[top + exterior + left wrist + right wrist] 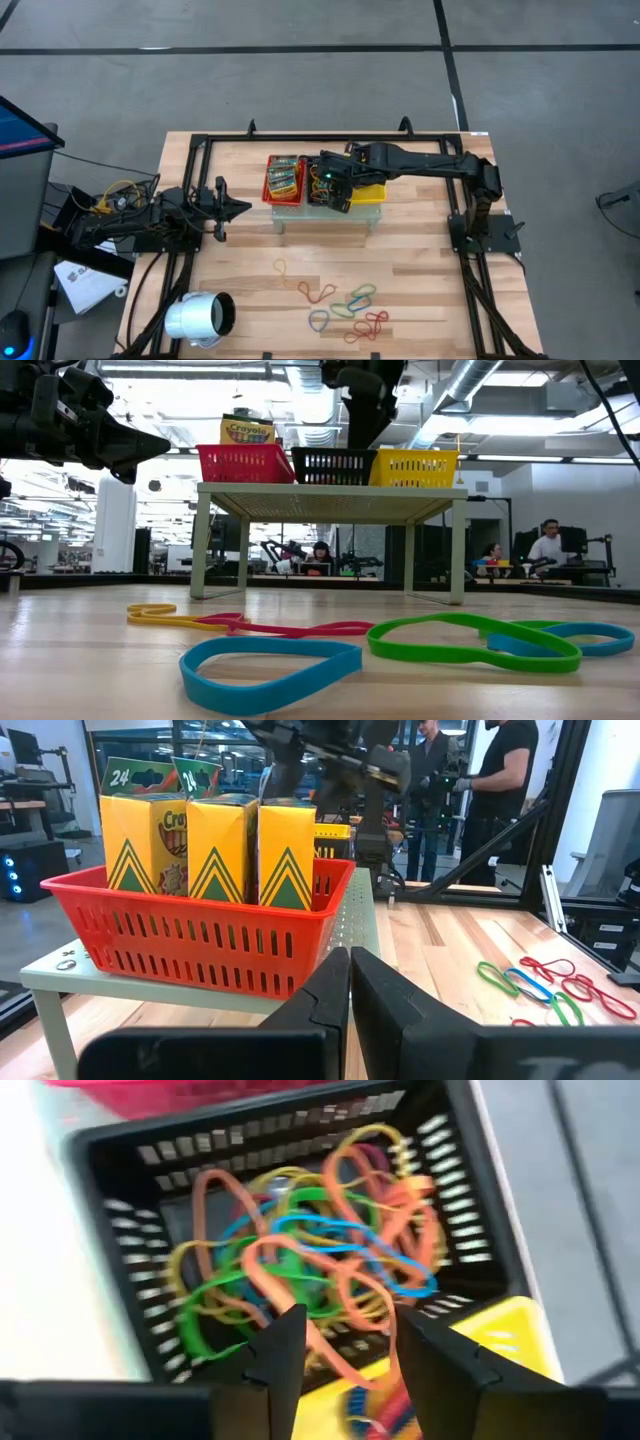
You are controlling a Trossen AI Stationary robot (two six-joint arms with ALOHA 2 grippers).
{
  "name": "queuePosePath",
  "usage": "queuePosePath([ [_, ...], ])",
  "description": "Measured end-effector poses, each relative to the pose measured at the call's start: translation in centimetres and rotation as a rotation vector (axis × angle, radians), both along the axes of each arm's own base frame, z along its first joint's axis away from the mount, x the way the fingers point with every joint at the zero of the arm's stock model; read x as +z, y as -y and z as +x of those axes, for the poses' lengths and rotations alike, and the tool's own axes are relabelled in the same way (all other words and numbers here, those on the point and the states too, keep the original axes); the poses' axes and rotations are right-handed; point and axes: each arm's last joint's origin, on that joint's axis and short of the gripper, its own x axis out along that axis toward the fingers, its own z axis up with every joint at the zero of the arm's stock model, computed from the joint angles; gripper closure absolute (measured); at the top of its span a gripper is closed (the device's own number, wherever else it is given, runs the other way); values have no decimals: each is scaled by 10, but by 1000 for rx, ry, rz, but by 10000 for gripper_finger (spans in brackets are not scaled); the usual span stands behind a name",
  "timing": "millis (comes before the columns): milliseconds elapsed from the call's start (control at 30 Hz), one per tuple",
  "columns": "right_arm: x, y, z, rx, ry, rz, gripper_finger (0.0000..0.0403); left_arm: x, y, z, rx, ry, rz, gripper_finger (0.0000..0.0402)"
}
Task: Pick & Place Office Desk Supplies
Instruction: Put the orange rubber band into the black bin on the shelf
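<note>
While the left gripper (240, 208) waits shut over the table (420, 270), the right gripper (333, 192) hangs open above the black basket (110, 1200).

From the left: a white cylinder (200, 318) lies at the table's near left corner; the red basket (283, 180) on the small raised stand (330, 503) holds yellow-green packets (215, 845); next to it the black basket holds a tangle of rubber bands (300, 1270), with an orange band (335, 1345) dangling between the right gripper's parted fingers (275, 1350); the yellow basket (372, 192) sits rightmost. More loose bands (345, 305) lie on the near table.
</note>
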Motion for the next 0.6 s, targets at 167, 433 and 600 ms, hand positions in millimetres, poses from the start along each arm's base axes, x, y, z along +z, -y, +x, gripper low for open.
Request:
queuePosePath([
  [167, 0, -6, 2, 33, 11, 34, 246, 0, 0, 0, 0, 0, 0, 394],
  [433, 2, -12, 8, 168, 49, 52, 243, 0, 0, 0, 0, 0, 0, 394],
  [600, 6, -5, 14, 182, 112, 5, 234, 0, 0, 0, 0, 0, 0, 394],
])
